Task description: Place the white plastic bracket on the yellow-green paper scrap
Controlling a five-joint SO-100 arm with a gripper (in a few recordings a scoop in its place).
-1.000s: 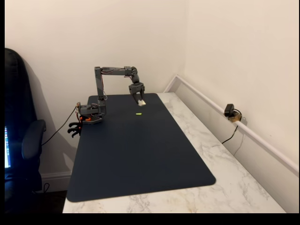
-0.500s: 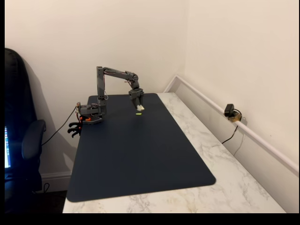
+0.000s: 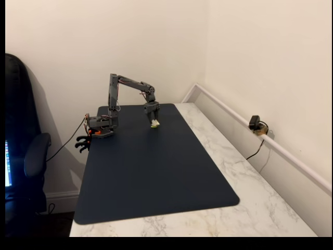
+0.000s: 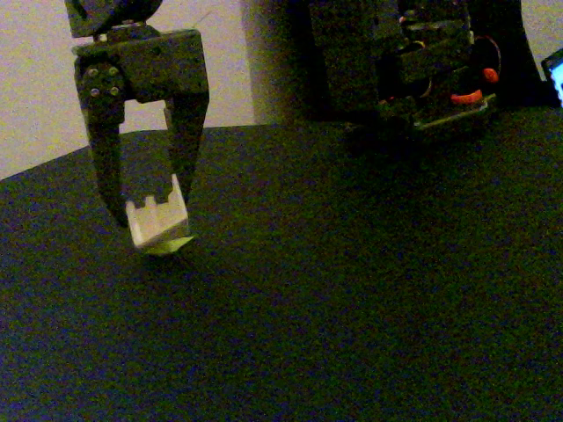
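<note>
Lowered pincer (image 4: 149, 209), one white plastic bracket (image 4: 158, 221) atop one yellow-green paper scrap (image 4: 169, 247)

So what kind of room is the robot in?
Probably a home desk in a room corner: a marble-look table with a dark mat, a desk chair beside it, and plain walls.

Even, soft room light is seen in one fixed view, with a faint shadow cast on the cream wall (image 3: 67, 99) toward nine o'clock. The other fixed view is dim, grainy and green-tinted; the dark blue rectangular mat (image 4: 352, 308) is rendered nearly black, soft toward six o'clock.
</note>
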